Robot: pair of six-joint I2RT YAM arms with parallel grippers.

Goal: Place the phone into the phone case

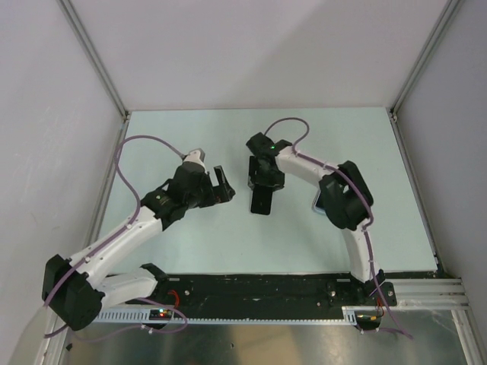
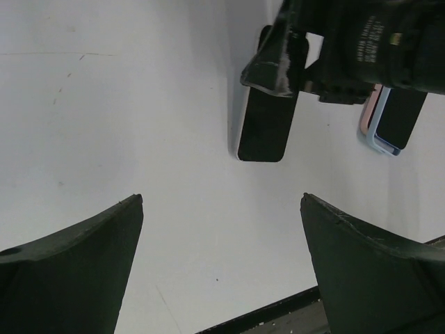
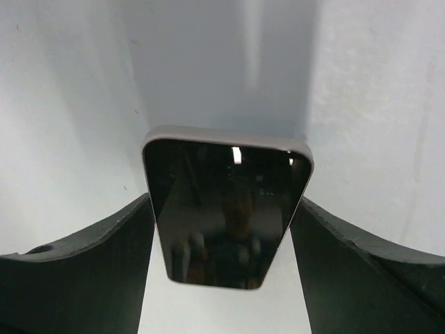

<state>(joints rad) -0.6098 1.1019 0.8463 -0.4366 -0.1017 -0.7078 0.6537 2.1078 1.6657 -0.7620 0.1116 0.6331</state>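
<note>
The phone [image 1: 263, 204] is a dark slab with a black screen, mid-table. My right gripper [image 1: 266, 181] sits over its far end, and in the right wrist view its two fingers press the phone [image 3: 226, 216] on both long sides. The phone also shows in the left wrist view [image 2: 264, 132], with its free end pointing toward me. The phone case [image 2: 389, 122], with a pink and pale-blue rim and a dark inside, lies to the right of the phone. In the top view the case [image 1: 317, 202] is mostly hidden under my right arm. My left gripper [image 1: 221, 185] is open and empty, left of the phone.
The pale table [image 1: 190, 236] is bounded by grey walls at the back and sides. A black rail [image 1: 266, 293] runs along the near edge by the arm bases. A purple cable [image 1: 129, 163] loops over the left arm.
</note>
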